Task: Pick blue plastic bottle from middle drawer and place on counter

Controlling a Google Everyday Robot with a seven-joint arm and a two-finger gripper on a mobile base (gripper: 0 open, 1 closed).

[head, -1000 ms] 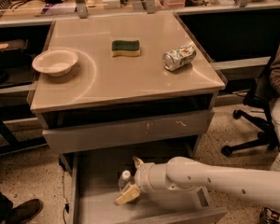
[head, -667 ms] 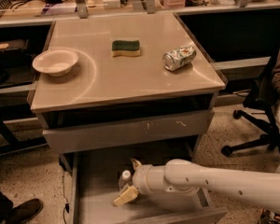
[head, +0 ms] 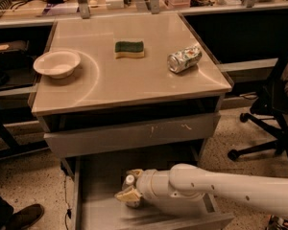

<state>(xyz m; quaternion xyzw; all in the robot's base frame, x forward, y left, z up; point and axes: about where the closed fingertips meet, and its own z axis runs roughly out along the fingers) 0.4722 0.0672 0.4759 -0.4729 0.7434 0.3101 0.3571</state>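
The middle drawer point(head: 98, 176) is pulled open below the counter point(head: 129, 75), showing its grey floor. The blue plastic bottle point(head: 130, 182) stands in the drawer; only its white cap and a little of its body show between the fingers. My gripper point(head: 129, 189) reaches in from the right on a white arm and sits around the bottle, one tan finger point(head: 127, 195) in front of it and one behind.
On the counter stand a white bowl point(head: 57, 63) at the left, a green-and-yellow sponge point(head: 129, 49) in the middle and a crushed green-and-white can point(head: 184, 59) at the right. A drawer front point(head: 129, 134) with pale scratches sits above the open drawer. An office chair point(head: 271, 114) stands at the right.
The gripper and arm have sunk slightly lower in the drawer around the bottle. Nothing on the counter has moved.
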